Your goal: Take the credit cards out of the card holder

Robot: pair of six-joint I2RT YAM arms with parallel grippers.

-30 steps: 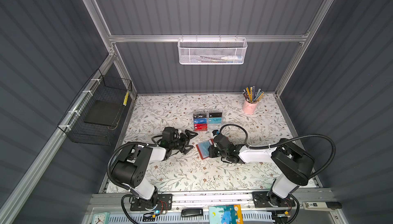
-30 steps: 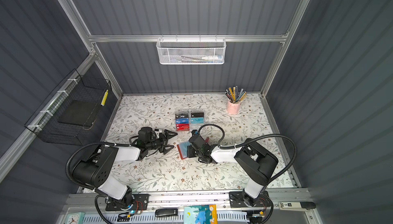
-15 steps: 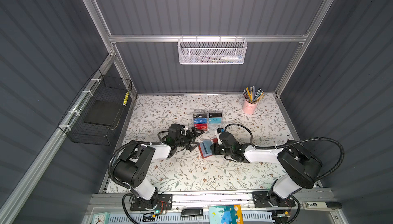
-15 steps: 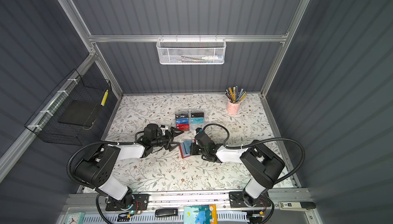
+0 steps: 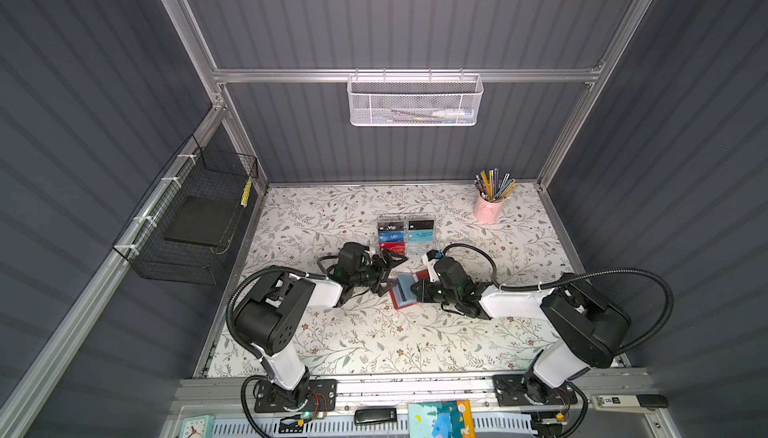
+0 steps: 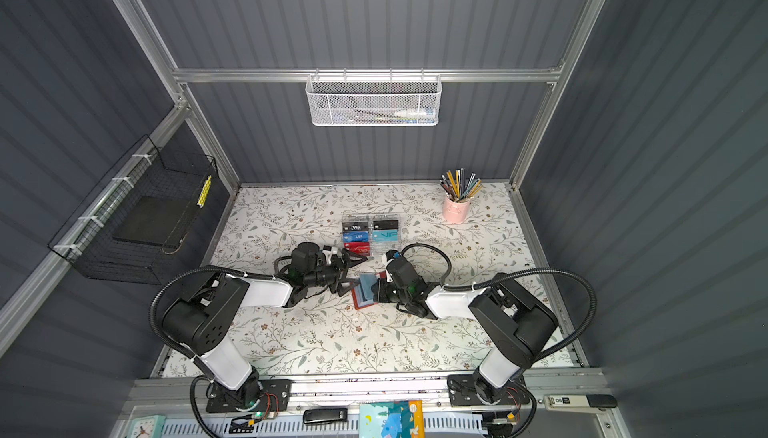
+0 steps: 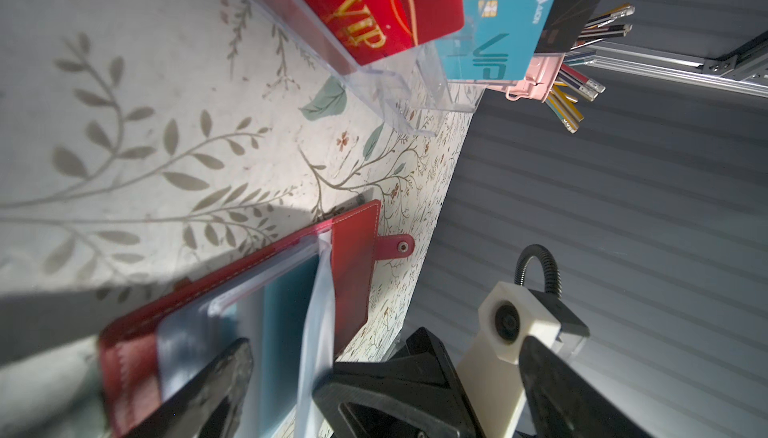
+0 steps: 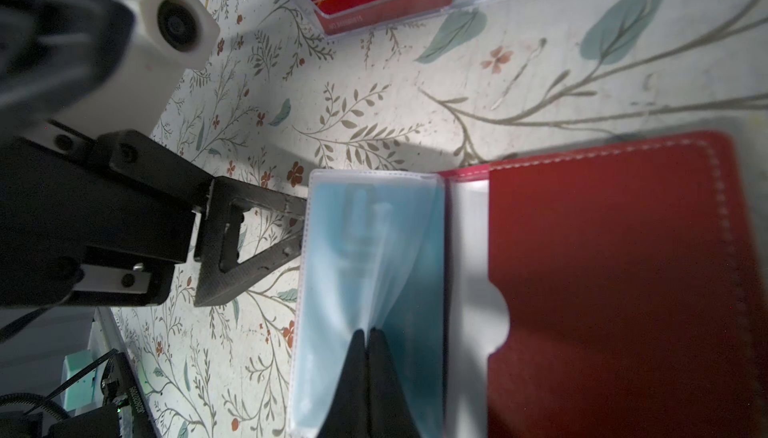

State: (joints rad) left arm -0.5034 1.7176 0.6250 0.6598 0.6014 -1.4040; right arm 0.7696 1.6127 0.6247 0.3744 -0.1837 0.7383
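The red card holder (image 5: 400, 306) (image 6: 360, 305) lies open mid-table, its strap tab (image 7: 395, 245) at one edge. Teal and light-blue credit cards (image 8: 336, 257) (image 7: 286, 319) sit in its clear sleeves. My right gripper (image 8: 368, 334) (image 5: 415, 290) is shut on one clear sleeve, which stands up from the red cover (image 8: 602, 269). At the holder's left side my left gripper (image 5: 390, 276) (image 6: 349, 277) is open. One of its fingers (image 8: 249, 240) has its tip at the sleeves' outer edge, and in the left wrist view that finger (image 7: 224, 377) lies over the sleeves.
A clear acrylic rack (image 5: 405, 234) with black, blue, red and teal VIP cards stands just behind the holder. A pink pencil cup (image 5: 487, 207) is at the back right. A black wire basket (image 5: 195, 224) hangs on the left wall, a white mesh basket (image 5: 413, 101) on the back wall.
My left gripper has moved right, up to the card holder's edge. My right gripper has shifted slightly right, still shut.
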